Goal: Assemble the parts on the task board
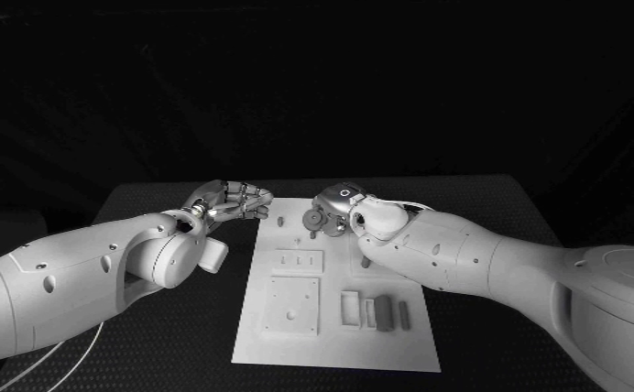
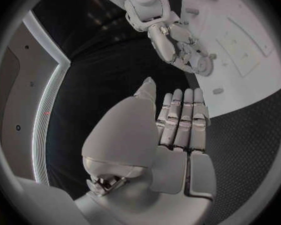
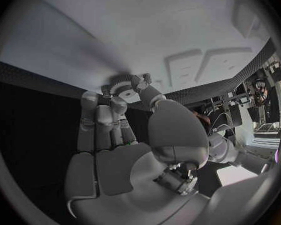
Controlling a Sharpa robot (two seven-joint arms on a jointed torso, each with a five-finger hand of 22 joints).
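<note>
You are looking down past the near edge of the task board point(image 1: 337, 355), which is lying nearest the camera with a few small parts point(image 1: 383, 311) resting by its near right side. Working from the left: your left hand point(image 1: 227, 201) is hovering just off the board's far left corner, fingers straight and close together, holding nothing. Further right, your right hand point(image 1: 337, 209) is hanging over the board's far edge, and its fingertips point(image 3: 118, 97) are pinching a small round toothed part point(image 3: 122, 81), like a gear, just above the white surface.

The risk, as I judge it, is in that light fingertip pinch: if you are lowering the round part off-centre or tilted, it could jam, slip out and roll off the board's far edge onto the black table point(image 1: 529, 227). The left hand is not bracing the board, so a push could slide it.

No brand, label or writing is readable anywhere.
</note>
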